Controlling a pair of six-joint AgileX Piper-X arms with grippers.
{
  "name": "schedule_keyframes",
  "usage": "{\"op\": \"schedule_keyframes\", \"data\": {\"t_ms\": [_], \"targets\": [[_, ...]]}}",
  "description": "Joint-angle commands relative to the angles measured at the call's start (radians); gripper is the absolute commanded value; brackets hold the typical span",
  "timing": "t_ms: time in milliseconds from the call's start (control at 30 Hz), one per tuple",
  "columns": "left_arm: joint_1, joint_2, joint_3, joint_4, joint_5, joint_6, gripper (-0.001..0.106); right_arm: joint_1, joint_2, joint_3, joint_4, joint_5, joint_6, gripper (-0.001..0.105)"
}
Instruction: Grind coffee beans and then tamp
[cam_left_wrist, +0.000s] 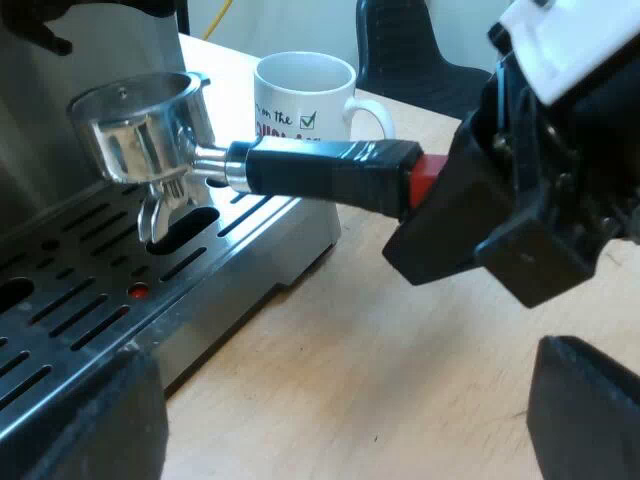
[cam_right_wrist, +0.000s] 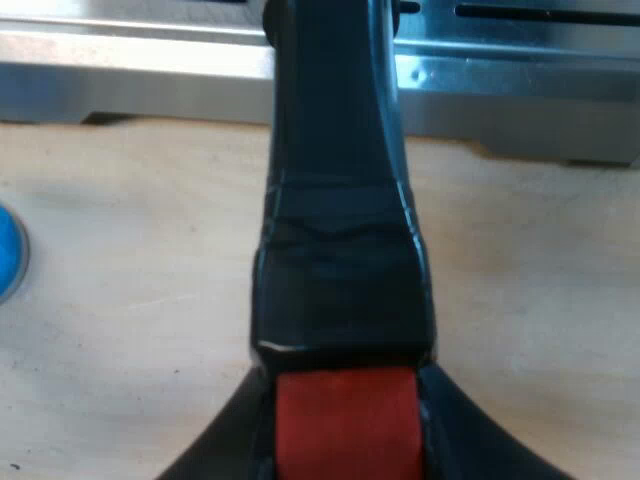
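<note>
- My left pincer (cam_left_wrist: 345, 410) hangs released over the bare table (cam_left_wrist: 400, 340) with nothing between its fingers. I judge it is free to take the tamper.
- My right pincer (cam_right_wrist: 345, 390) is clenched on the red end (cam_right_wrist: 345, 435) of the handle (cam_left_wrist: 320, 170), a grip far out that leaves the basket clear.
- The blue tamper (cam_right_wrist: 8, 250) stands on the table near the base of the espresso machine (cam_right_wrist: 520, 95).
- The holder (cam_left_wrist: 140, 125) is carried level above the drip tray (cam_left_wrist: 90, 290), loose from the machine, probably so nothing spills. I cannot tell what is in it.
- The mug (cam_left_wrist: 305, 95) stands beyond, beside the machine, near a table edge.
</note>
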Motion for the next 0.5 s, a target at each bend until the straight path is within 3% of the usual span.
{"op": "schedule_keyframes", "data": {"t_ms": [33, 500], "targets": [[-0.005, -0.003, -0.008, -0.002, 0.016, 0.006, 0.087, 0.021, -0.037, -0.010, -0.013, 0.077, 0.003, 0.000], [-0.005, -0.003, -0.008, -0.002, 0.016, 0.006, 0.087, 0.085, -0.088, -0.005, 0.044, 0.119, 0.015, 0.000]]}}
